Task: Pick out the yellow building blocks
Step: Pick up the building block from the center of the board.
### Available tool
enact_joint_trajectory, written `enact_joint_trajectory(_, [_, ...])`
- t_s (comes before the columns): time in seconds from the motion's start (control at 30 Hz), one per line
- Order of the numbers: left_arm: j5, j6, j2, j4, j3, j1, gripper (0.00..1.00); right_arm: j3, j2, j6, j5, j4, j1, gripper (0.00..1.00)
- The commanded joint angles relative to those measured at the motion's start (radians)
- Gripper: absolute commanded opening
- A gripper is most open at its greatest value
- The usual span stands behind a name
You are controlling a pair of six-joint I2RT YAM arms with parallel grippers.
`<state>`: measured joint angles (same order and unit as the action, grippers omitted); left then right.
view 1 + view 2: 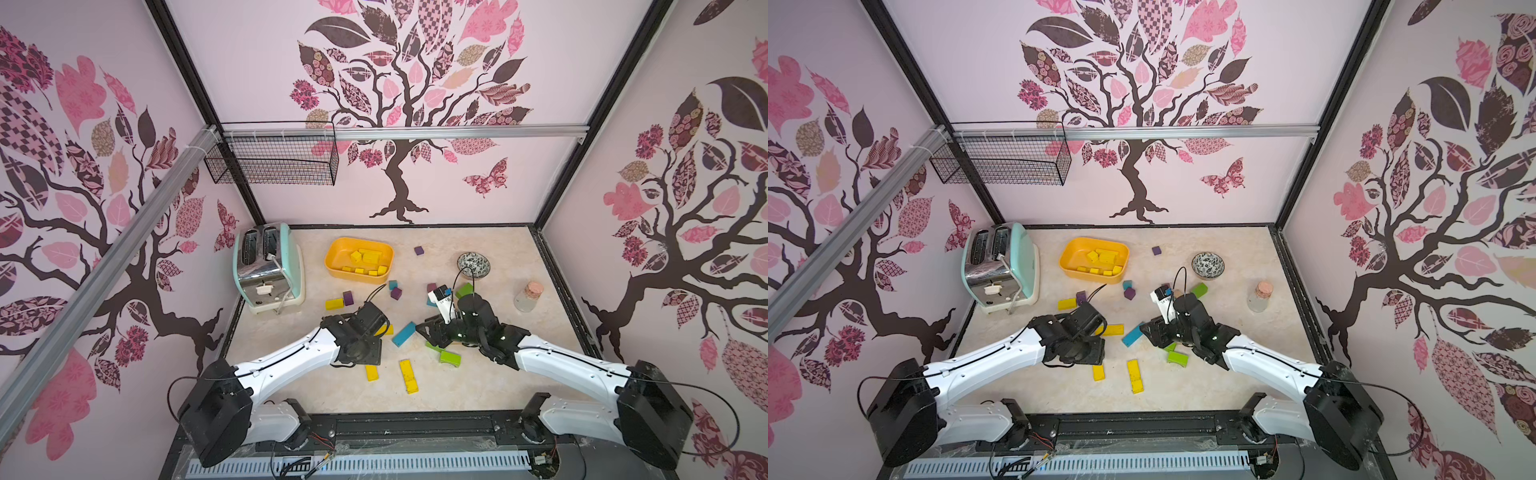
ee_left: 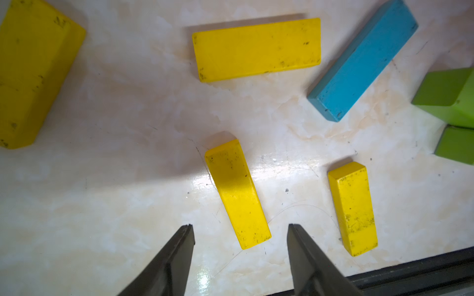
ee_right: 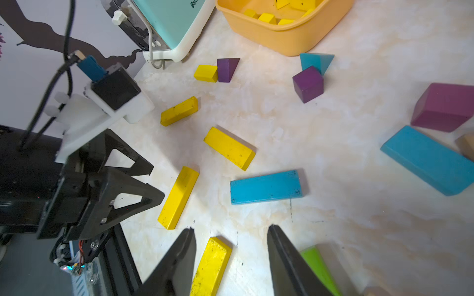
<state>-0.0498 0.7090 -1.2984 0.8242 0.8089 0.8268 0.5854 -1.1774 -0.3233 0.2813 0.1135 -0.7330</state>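
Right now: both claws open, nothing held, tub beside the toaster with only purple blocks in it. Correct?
Not quite. The tub holds yellow blocks, not purple; both top views show it. The rest stands: the tub is beside the toaster, and the left claw and right claw are open with nothing held.

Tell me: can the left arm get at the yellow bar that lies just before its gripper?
Probably yes. The left gripper is open over the yellow bar, which lies flat with bare table around it; nothing blocks it.
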Motion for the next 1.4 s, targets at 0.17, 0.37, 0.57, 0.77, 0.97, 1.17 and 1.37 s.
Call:
enact_joint_trajectory(0.17, [-0.019,0.138,-0.040,-0.078,-0.048,0.083,0.61,-0.012,0.059,-0.026,0.039,-0.071,-0.035,0.50])
enact_joint_trajectory(0.37, [-0.004,0.127,-0.081,-0.120,-0.065,0.083,0.60,-0.022,0.061,-0.053,0.046,-0.087,-0.092,0.50])
enact_joint_trajectory(0.57, [-0.005,0.141,-0.100,-0.146,-0.092,0.083,0.60,-0.074,0.080,-0.125,0.053,-0.065,-0.138,0.50])
enact_joint_trajectory(0.77, [-0.014,0.151,-0.102,-0.164,-0.118,0.083,0.58,-0.121,0.120,-0.130,0.036,-0.069,-0.138,0.50])
enact_joint_trajectory(0.97, [-0.025,0.141,-0.123,-0.157,-0.118,0.083,0.53,-0.119,0.125,-0.100,0.023,-0.087,-0.138,0.50])
enact_joint_trajectory(1.17, [-0.030,0.132,-0.126,-0.142,-0.116,0.083,0.49,-0.113,0.116,-0.092,0.024,-0.086,-0.138,0.50])
enact_joint_trajectory(1.37, [-0.040,0.135,-0.115,-0.132,-0.118,0.083,0.44,-0.108,0.116,-0.082,0.018,-0.086,-0.138,0.50])
